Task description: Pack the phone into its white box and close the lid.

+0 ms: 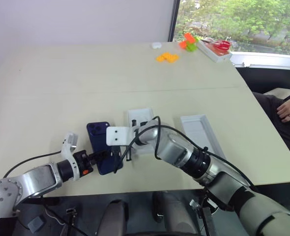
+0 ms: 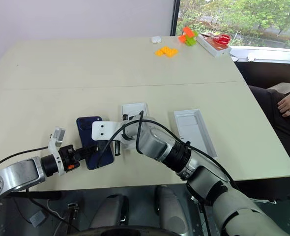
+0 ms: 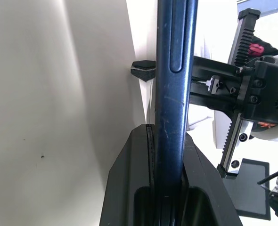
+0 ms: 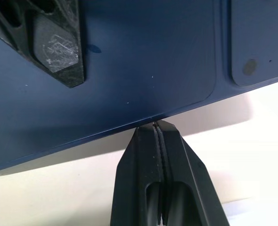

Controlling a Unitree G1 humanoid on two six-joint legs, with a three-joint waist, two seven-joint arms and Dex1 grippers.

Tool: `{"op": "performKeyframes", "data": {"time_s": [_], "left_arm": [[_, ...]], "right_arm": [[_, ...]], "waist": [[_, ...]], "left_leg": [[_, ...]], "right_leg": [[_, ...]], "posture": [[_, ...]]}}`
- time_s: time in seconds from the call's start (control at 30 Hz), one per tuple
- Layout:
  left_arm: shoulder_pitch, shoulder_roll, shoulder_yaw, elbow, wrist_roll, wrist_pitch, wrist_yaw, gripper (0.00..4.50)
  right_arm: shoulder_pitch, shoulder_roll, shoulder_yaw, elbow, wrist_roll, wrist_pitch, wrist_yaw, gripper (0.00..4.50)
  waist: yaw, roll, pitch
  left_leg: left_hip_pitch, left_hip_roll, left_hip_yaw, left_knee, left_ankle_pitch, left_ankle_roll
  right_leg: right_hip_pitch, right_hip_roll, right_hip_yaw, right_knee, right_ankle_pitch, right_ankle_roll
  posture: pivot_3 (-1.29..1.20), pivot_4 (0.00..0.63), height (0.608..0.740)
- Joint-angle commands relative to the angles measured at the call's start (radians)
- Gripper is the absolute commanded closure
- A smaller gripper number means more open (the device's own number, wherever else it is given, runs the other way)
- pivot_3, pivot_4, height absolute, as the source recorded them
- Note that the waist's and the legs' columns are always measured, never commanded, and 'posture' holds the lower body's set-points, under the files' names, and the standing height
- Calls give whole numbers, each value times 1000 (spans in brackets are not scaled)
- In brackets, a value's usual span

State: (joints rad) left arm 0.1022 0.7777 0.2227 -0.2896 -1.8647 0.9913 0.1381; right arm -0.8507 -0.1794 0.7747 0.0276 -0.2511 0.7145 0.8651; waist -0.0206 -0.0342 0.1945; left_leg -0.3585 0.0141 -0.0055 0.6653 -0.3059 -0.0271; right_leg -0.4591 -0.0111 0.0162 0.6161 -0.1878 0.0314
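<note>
Beige table (image 1: 61, 88) — phone (image 1: 100, 141) edge-pinched by left gripper (image 1: 107, 156), near edge.

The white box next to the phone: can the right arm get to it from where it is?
Probably yes. The white box lies open on the table right beside the right gripper, nothing between. But its shut jaws prop the phone, which the left gripper clamps.

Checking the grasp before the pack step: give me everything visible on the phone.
The phone is a slim, dark navy slab with a glossy back facing up and a raised camera block at its far corner. It sits near the table's front edge, left of the white box. The left gripper is shut on its left long side, one finger on each face. The right gripper, fingers pressed together, touches its long edge with the tips.
</note>
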Motion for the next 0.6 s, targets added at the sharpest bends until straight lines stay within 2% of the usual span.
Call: {"op": "performKeyframes", "data": {"time_s": [0.03, 0.13, 0.2, 0.33, 0.5, 0.6], "left_arm": [[-5, 2, 52, -21, -13, -46, 7, 4480], [-15, 7, 82, -29, -48, -70, 1, 4480], [-44, 31, 92, -57, -30, -71, -10, 4480], [-182, 54, 15, -68, -99, -72, 45, 4480], [-371, -26, -105, -30, -107, -49, 128, 4480], [-471, -192, -136, 59, -107, -26, 191, 4480]], "right_arm": [[-60, -21, -89, -88, -9, 12, -12, 4500], [-77, -46, -150, -135, 4, 51, -14, 4500], [-85, -86, -244, -199, 36, 100, -4, 4500], [-66, -202, -392, -291, 97, 201, 27, 4500], [-16, -328, -467, -341, 149, 226, 45, 4500], [29, -380, -504, -371, 177, 262, 40, 4500]], "waist": [[0, 0, 0], [1, 0, 0], [4, 0, 0], [16, 1, 1], [8, 0, 1], [4, 1, 1]], "left_leg": [[0, 0, 0, 0, 0, 0], [-1, 0, 0, 0, 0, 0], [-2, 0, 0, 0, 0, 0], [-9, -2, -4, 1, 0, 0], [-13, -6, -4, 2, 0, 0], [-13, -6, -2, 1, 0, 1]], "right_leg": [[0, 0, 0, 0, 0, 0], [-1, 0, 0, 0, 0, 0], [-1, 0, -1, -1, 0, 0], [-4, -2, -3, -2, 1, -1], [-5, -6, -3, -5, 4, 1], [-6, -6, -2, -4, 4, 3]], "posture": [[0, 150, 727], [0, 150, 727], [0, 150, 727], [0, 150, 727], [0, 150, 727], [0, 150, 727]]}}
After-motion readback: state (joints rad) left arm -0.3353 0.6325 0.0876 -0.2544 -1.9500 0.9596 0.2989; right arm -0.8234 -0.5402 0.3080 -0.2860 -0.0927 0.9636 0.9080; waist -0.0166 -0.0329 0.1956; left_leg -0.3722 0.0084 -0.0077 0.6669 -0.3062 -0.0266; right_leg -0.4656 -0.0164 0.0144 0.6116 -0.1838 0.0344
